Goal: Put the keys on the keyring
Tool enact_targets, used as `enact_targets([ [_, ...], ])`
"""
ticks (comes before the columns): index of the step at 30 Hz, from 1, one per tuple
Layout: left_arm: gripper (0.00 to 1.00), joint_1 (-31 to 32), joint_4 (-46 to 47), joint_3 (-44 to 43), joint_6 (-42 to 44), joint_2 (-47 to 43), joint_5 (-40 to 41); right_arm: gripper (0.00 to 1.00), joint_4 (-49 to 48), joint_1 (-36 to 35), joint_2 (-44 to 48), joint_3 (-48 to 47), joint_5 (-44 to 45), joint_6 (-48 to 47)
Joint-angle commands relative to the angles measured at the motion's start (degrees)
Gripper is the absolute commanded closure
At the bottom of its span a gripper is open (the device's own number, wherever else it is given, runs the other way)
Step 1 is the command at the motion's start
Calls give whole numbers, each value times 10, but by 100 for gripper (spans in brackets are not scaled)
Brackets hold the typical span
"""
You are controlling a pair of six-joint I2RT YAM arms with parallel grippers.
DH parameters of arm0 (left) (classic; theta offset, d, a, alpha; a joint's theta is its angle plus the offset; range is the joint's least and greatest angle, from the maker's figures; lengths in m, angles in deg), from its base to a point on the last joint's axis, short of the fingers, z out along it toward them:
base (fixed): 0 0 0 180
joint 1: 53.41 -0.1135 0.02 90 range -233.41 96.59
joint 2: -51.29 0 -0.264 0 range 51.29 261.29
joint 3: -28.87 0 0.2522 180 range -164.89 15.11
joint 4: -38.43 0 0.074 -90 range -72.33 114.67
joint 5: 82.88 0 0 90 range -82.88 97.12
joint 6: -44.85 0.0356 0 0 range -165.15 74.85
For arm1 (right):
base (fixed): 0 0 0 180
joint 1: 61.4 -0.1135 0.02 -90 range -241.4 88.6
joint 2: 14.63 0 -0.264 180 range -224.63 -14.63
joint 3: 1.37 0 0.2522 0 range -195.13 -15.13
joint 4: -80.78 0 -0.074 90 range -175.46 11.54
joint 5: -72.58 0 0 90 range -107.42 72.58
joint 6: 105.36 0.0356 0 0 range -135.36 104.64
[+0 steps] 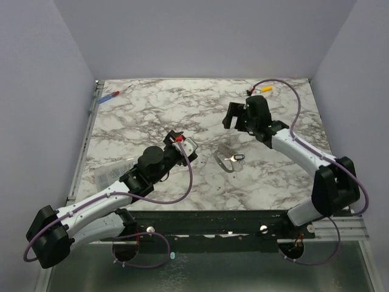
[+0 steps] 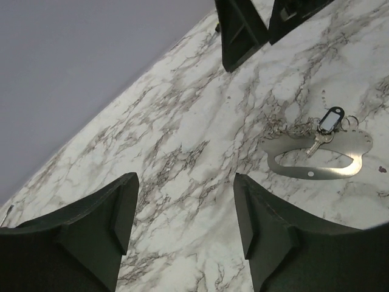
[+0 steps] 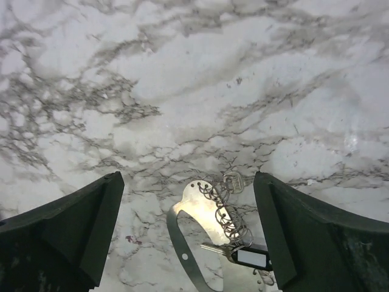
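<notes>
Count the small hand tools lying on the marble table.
2. A blue-and-red tool lies at the far left corner; a yellow-handled tool lies near the far edge, right of centre. More could be hidden from these views.

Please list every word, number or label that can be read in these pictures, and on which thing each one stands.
No text can be read.
Black key tag: its pale insert looks blank or too blurred.
Clear packet, far left in the top view: dark marks, too small to read.
</notes>
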Motion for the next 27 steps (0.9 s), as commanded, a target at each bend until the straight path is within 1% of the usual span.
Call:
enact_targets([
  [1,21,2,30,3,5,-22,64,0,-8,-1,90,-17,51,-40],
  [4,1,1,50,12,7,-33,107,0,-33,-1,159,4,72,-45],
  [11,1,-2,117,36,16,-76,215,0,-173,-1,360,132,90,-53],
  [14,1,-3,167,52,20,-100,277,0,-189,0,439,187,91,-64],
  [18,1,-8,229,70,21,-129,356,0,-202,-1,526,256,117,-80],
  [21,1,-13,252,80,21,-143,360,0,-194,-1,547,269,136,-75],
  [27,1,-17,252,87,26,-147,331,0,-134,0,515,240,141,-55],
])
